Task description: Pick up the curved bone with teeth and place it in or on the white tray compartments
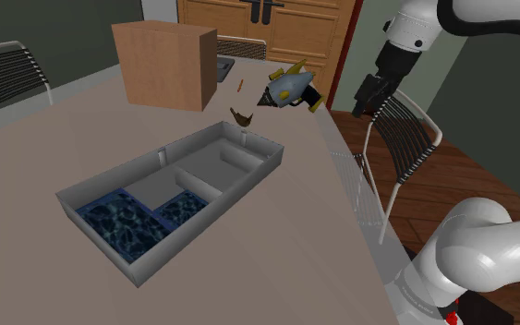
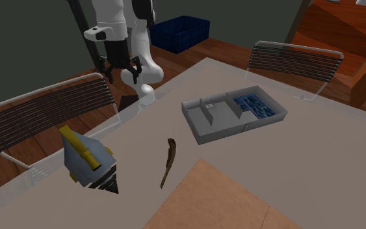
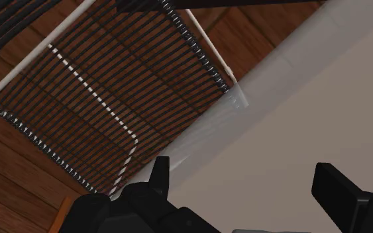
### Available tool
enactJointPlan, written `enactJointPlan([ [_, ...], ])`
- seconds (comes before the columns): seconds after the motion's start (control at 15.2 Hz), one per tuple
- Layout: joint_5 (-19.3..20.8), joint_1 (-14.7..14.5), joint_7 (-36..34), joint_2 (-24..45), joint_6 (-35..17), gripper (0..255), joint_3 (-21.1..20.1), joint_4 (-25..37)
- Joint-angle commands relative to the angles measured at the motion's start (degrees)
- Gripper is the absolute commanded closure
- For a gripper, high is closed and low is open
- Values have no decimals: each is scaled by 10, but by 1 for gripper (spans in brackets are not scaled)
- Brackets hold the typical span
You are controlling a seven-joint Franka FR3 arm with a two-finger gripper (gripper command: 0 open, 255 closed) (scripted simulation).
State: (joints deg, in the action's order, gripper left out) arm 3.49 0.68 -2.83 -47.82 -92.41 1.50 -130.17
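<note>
The curved brown bone [image 1: 242,117] [image 2: 169,159] lies flat on the table between the tray and a toy. The grey-walled tray [image 1: 248,146] [image 2: 201,133] has several compartments, some with a blue patterned floor, and stands mid-table. My black gripper [image 1: 368,97] [image 2: 120,69] [image 3: 244,188] hangs open and holds nothing. It is off the table's side, above a wire chair [image 1: 404,138] [image 2: 45,110] [image 3: 112,86], well apart from the bone. In the wrist view the table edge [image 3: 205,132] runs beneath the fingers [image 3: 159,175].
A blue-grey and yellow cone-nosed toy [image 1: 290,90] [image 2: 87,162] lies near the bone. A brown box [image 1: 165,65] [image 2: 220,202] stands at the table's end. A second chair [image 2: 295,58] and a blue crate [image 2: 181,32] stand beyond the table.
</note>
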Motion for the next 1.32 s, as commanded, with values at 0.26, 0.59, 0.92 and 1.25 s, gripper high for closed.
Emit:
enactJointPlan([
  [0.26, -25, -4, -49, 63, -47, 0, -28, 19],
  [0.59, -47, -6, -107, 150, -99, 0, -60, 60],
  [0.92, -57, -6, -163, 245, -140, 0, -89, 121],
  [1.25, -55, -7, -218, 346, -168, 0, -114, 202],
])
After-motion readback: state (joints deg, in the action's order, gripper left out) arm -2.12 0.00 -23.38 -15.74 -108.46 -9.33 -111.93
